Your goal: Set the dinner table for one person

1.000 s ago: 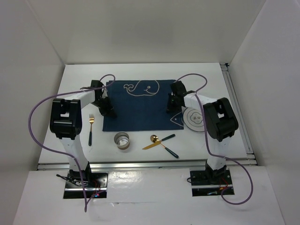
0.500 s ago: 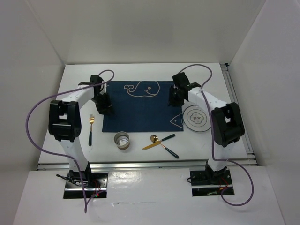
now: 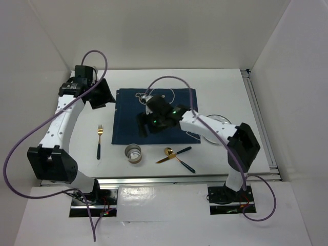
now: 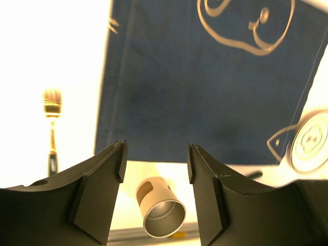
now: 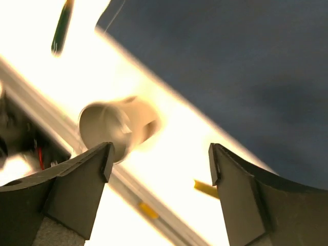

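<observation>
The right claw [image 3: 145, 126] hangs above the near part of the blue placemat [image 3: 128, 115], its two fingers spread wide with nothing between them. The cup [image 3: 133, 153] stands just near and a little left of it, past the placemat's near edge, on the bare white counter [image 3: 225, 87]. In the top view the cup is upright with its mouth up, so it has no long axis to line up with. In the right wrist view it is blurred, at mid-height on the left, above the left fingertip.

The left claw [image 4: 156, 154] is also spread and empty. It sits at the far left corner of the placemat, well apart from the cup, so the right arm is the nearer one.

If the cup is the next thing to place, the reach is probably short – back, left and down. Around the cup the counter is flat. The fork [image 3: 99, 139] lies well to its left, and the spoon [image 3: 168, 151] and knife [image 3: 163, 160] lie crossed to its right, near but not touching. The plate [image 4: 310, 148] rests at the placemat's right edge.
</observation>
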Available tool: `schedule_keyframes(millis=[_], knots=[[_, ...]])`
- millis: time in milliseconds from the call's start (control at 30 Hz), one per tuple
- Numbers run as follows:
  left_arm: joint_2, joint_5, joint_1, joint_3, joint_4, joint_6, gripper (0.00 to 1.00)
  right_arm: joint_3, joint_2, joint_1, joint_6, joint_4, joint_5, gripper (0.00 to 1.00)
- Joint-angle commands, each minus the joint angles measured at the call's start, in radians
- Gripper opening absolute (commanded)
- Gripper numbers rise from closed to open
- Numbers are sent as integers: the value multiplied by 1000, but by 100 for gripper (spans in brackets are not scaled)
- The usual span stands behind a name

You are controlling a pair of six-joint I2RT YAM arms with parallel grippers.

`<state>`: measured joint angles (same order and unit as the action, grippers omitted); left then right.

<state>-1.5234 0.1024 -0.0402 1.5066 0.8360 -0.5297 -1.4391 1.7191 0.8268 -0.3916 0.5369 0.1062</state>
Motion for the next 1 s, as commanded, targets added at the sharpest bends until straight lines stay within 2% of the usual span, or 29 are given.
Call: schedule_keyframes(millis=[0,133,233,333,467,500,600,633,767,967], knots=[[87,-88,28,44,52,-18,67,-67,91,87,3,-9,27,87],[124,-89,37,53,61,-9,67,-135,195,172,3,0,-5,87],[124,-78,46,43,71,-9,67,-164,253,198,3,0,-28,80],[124,-58,56,23,71,0,67,-176,283,207,3,0,-53,68],[124,-58,56,12,71,0,67,-187,292,207,3,9,-71,44],[124,-58,56,12,71,0,67,-198,280,207,3,20,-71,29],[124,-58,56,12,60,10,66,-242,269,207,3,63,-118,7],[124,-43,56,12,60,10,66,-262,257,207,3,107,-138,3],[124,-30,56,1,42,19,66,-302,198,117,13,153,-195,0],[124,-30,56,-8,41,19,66,-345,197,-153,36,193,-238,0]])
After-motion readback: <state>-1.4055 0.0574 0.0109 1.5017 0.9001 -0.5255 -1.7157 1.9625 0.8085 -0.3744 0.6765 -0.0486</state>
